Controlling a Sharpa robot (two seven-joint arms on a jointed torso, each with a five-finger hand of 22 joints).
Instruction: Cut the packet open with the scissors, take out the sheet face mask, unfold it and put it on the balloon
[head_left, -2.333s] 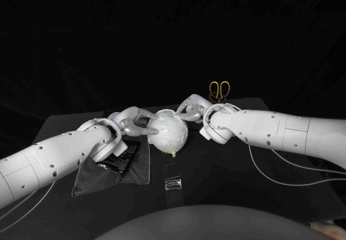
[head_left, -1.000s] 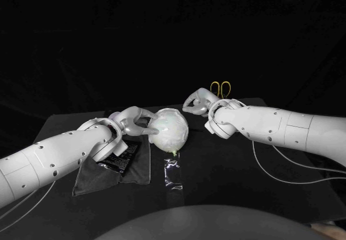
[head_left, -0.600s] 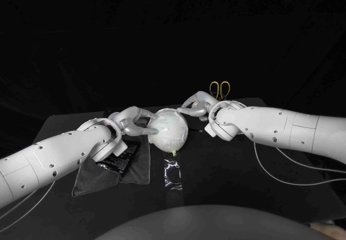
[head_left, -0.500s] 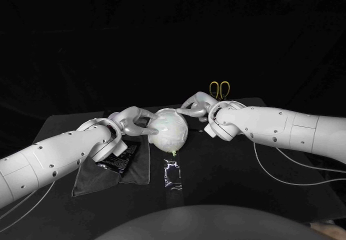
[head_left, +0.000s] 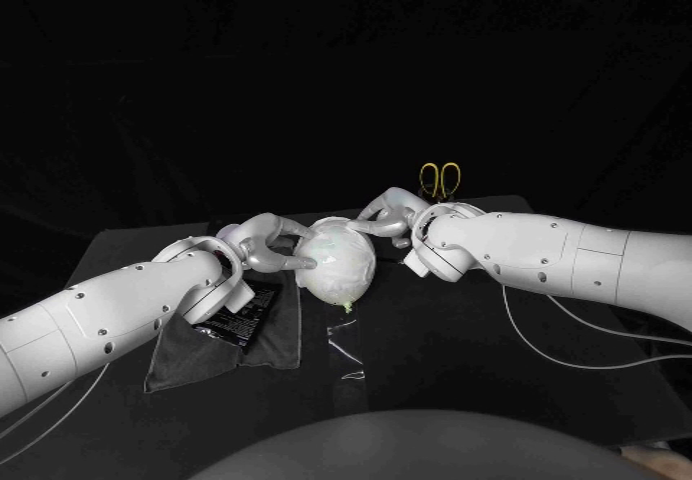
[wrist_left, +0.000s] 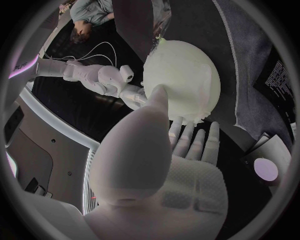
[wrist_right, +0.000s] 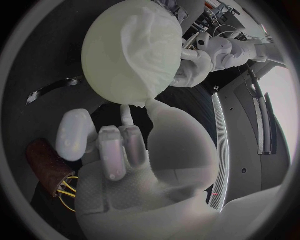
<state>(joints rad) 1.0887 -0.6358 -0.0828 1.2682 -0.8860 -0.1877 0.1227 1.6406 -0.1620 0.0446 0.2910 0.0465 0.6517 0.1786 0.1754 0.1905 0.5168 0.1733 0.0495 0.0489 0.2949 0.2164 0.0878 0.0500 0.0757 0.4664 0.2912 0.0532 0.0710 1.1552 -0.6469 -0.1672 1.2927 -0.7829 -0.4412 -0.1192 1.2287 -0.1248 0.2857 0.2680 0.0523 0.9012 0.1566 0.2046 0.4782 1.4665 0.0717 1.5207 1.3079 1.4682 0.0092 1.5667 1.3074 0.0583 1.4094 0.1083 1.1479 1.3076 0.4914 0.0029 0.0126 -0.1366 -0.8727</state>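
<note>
Left hand (head_left: 267, 247) was cupped against one side of the balloon (head_left: 339, 262) when we looked, fingers spread beneath it and thumb on its flank, holding it. Right hand (head_left: 392, 217) sat on the opposite side, its thumb and one finger touching the sheet mask (wrist_right: 149, 50) draped over the balloon and the others curled back. We couldn't tell if it actually pinched the mask. A dark cloth (head_left: 202, 360) lay under the left arm with the black packet (head_left: 238, 318) on it, and the scissors (head_left: 440, 180) were just behind the right hand.
</note>
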